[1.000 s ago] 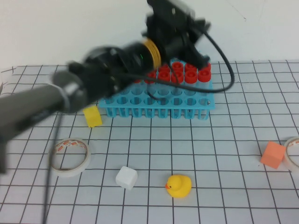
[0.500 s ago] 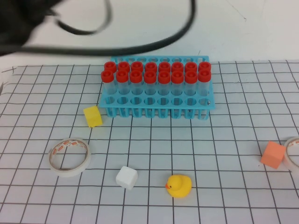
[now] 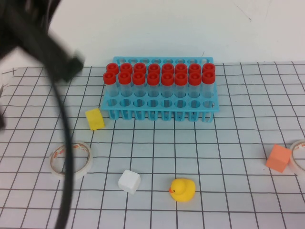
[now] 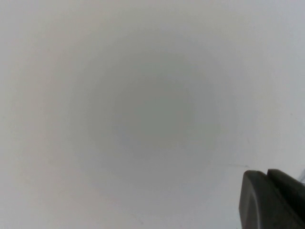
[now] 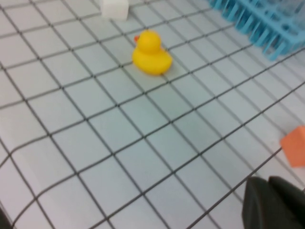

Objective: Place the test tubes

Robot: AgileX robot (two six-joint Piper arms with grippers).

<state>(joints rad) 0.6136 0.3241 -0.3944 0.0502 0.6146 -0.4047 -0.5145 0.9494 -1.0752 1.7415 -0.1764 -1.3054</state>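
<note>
Right gripper [image 5: 268,183], nearest the robot: fingers pressed together, clenched on nothing, low over the gridded table [image 3: 228,143]. Orange block [image 5: 294,151] near its fingertips, flat on the table and apart from them. Second tape roll [image 3: 299,155] just beside that block, cut by the frame edge. Yellow duck [image 5: 151,53] well ahead of the same gripper, upright, with a white block [image 5: 114,8] just beyond it. Corner of the blue rack [image 5: 259,24] farther off again, well apart from the right gripper.

Left gripper [image 4: 266,177]: fingers closed flat against each other, holding nothing, facing only a plain pale surface. In the high view, a dark blurred form raised at the robot's left, probably the left arm [image 3: 45,43]; exact place of the gripper on it not clear. Black cable [image 3: 66,191] hanging from that arm across a tape roll [image 3: 88,161] lying flat below it. Yellow block [image 3: 94,118] on the table between the arm's side and the rack, near the rack's corner but not touching.

Farthest from both grippers: test tubes [image 3: 159,78], sixteen, red-capped, upright in two rows of eight toward the back of the rack, with open holes in the rows in front of them.
</note>
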